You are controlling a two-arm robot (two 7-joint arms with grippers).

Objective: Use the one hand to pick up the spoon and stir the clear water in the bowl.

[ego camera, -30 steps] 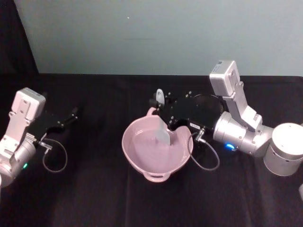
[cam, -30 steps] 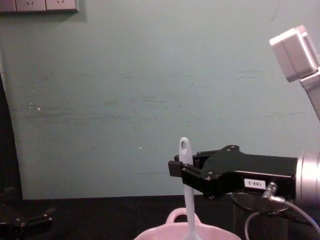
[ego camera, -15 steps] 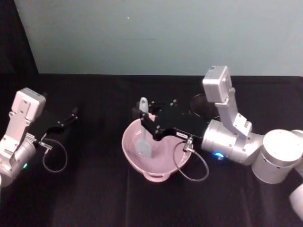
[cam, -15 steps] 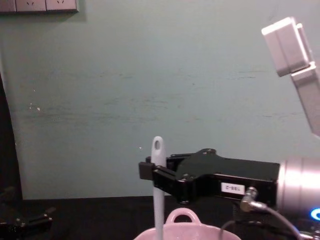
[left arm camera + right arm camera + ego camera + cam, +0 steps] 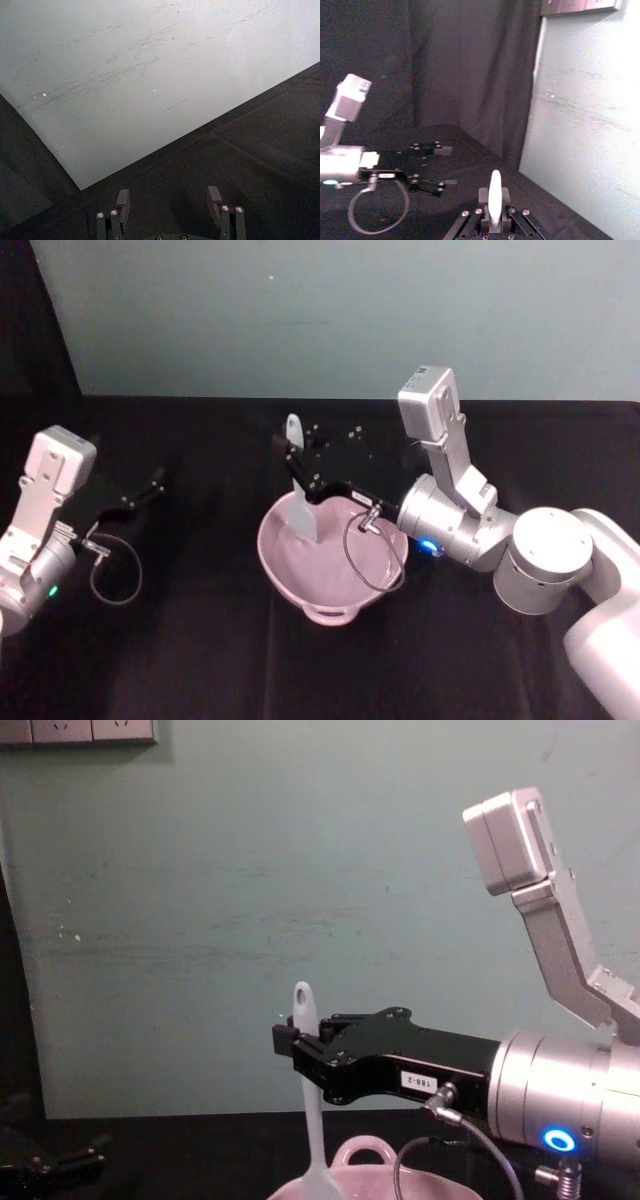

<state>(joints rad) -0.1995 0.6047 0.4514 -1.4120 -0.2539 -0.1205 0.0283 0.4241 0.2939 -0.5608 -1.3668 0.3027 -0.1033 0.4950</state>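
The spoon (image 5: 305, 518) stands almost upright, its blade down inside the pink bowl (image 5: 320, 578) by the bowl's left rim and its holed end on top. The right gripper (image 5: 292, 466) is clenched on the handle above the bowl, which sits mid-table (image 5: 200, 665). Near the table's left edge the left gripper (image 5: 153, 482) rests with fingers spread, grasping nothing.

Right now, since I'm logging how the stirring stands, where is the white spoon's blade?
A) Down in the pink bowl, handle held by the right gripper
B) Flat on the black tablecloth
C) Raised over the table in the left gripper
A: the right gripper's fingers are shut on the white spoon's handle, and in the head and chest views its blade hangs down inside the pink bowl.
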